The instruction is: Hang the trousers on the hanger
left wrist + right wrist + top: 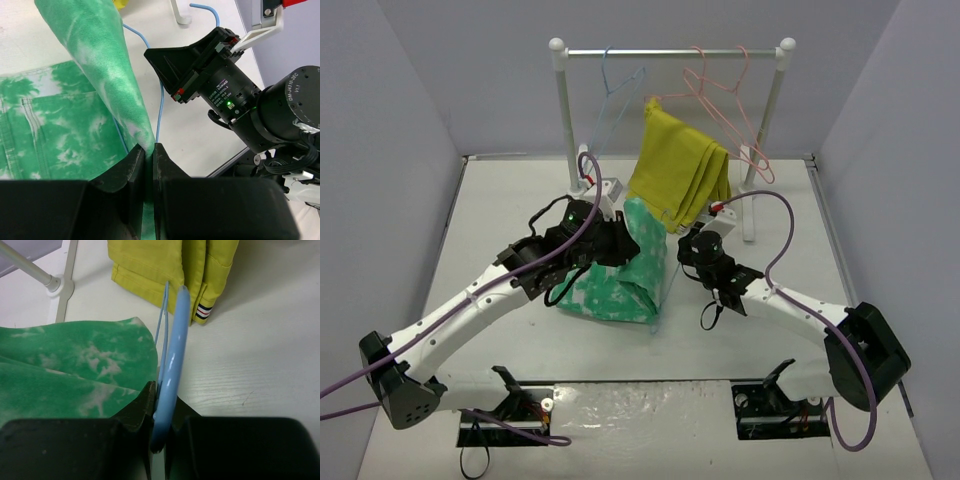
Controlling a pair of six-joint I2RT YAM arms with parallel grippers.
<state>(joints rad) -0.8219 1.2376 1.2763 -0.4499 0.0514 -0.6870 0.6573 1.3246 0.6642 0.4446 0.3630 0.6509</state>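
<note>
Green trousers [620, 282], pinched in left fingers [131, 170], half-hide the hanger [171, 365] right fingers [141, 411] clamp.

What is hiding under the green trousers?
A thin light-blue hanger wire runs out from beneath the lifted fold of the trousers, above the white table. The cloth covers the rest of the hanger, so where that part lies cannot be seen.

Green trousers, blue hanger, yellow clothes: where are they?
trousers [620, 288]: top view, middle of the green heap.
hanger [172, 355]: right wrist view, on the near blue wire.
yellow garment [675, 165]: top view, middle of the cloth.
</note>
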